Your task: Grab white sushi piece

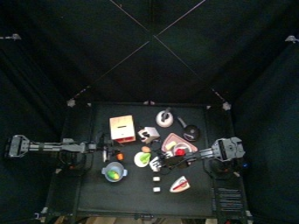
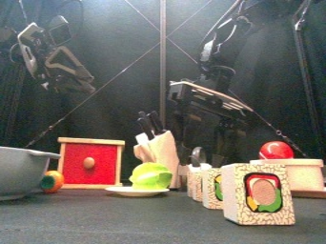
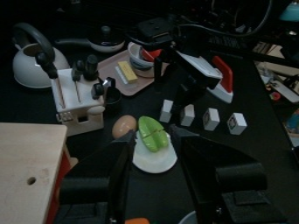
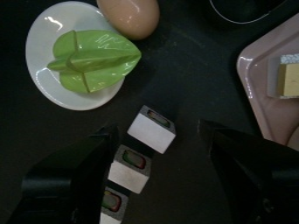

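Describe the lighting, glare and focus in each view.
Top view: dim, table small among black curtains. Front view: sushi piece sharp, arms behind softer. Left wrist view: glare on the kettle. Right wrist view: white plate bright, right gripper jaws dark and blurred.

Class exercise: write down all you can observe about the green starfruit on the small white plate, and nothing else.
The starfruit is light green, glossy and ridged, with long wedge-like ribs meeting along its middle; it looks like plastic. It appears whole and lies on its side on a small round white plate, covering much of it. A tan egg lies just beside the plate; whether it touches the fruit cannot be told. In the front view the fruit stands right of the red box.
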Controlling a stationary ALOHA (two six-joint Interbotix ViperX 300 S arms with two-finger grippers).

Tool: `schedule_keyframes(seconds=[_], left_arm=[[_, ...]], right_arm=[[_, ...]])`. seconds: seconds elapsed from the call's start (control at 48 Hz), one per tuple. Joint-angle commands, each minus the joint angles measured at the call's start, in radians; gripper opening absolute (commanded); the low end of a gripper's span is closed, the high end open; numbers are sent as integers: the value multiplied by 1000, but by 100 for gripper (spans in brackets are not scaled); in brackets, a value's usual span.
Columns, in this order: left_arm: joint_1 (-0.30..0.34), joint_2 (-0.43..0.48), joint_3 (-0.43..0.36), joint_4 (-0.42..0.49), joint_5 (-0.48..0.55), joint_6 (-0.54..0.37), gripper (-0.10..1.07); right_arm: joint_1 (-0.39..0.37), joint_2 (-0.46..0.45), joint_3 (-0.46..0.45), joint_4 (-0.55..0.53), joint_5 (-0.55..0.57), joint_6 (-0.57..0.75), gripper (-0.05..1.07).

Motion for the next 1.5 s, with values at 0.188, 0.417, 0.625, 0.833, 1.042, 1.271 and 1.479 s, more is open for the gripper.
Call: schedule_keyframes(seconds=[0.188,0.417,0.625,0.833,1.042,1.271,1.479], left_arm=[[3,0,-12,0,-6,0,77],[3,0,-11,0,-6,-2,77],[2,-2,-11,0,-6,-2,77],[3,-2,-9,0,-6,-2,77],[2,0,-9,0,-6,-2,77],[2,0,-9,0,-6,-2,77],[2,0,-8,0,-6,-2,77]], right_arm=[[-3,0,-32,20,2,12,101],[-3,6,-37,15,5,83,100],[0,29,-38,-14,5,158,100],[2,37,-43,-9,5,163,100],[2,40,-43,6,5,164,98],[2,46,-43,3,5,181,87],[3,44,-43,5,5,181,78]])
